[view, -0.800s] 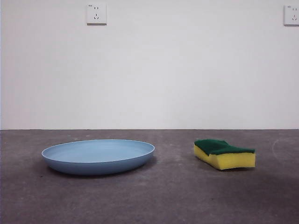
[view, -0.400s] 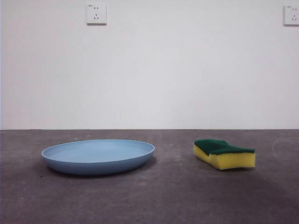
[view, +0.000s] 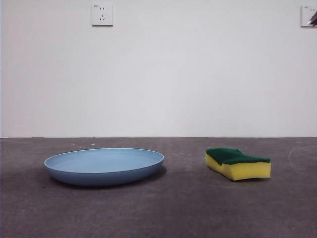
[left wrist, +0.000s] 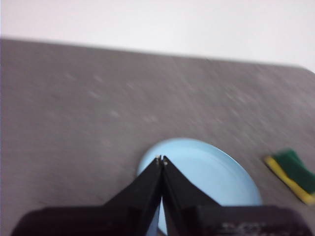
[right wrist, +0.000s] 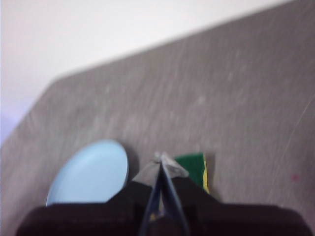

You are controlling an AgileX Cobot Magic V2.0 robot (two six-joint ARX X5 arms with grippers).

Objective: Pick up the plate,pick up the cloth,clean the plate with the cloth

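Note:
The light blue plate lies flat on the grey table, left of centre in the front view. To its right rests the cloth, a yellow sponge with a dark green top. From the left wrist view, my left gripper hangs high above the plate with its jaws shut and nothing in them; the cloth shows off to the side. My right gripper is also shut and empty, high over the cloth, with the plate beside it. A dark tip shows at the front view's top right corner.
The grey table runs back to a plain white wall with two sockets. Nothing else stands on the table.
A dark arm tip has come into the top right corner of the front view. The plate and the cloth have not moved.

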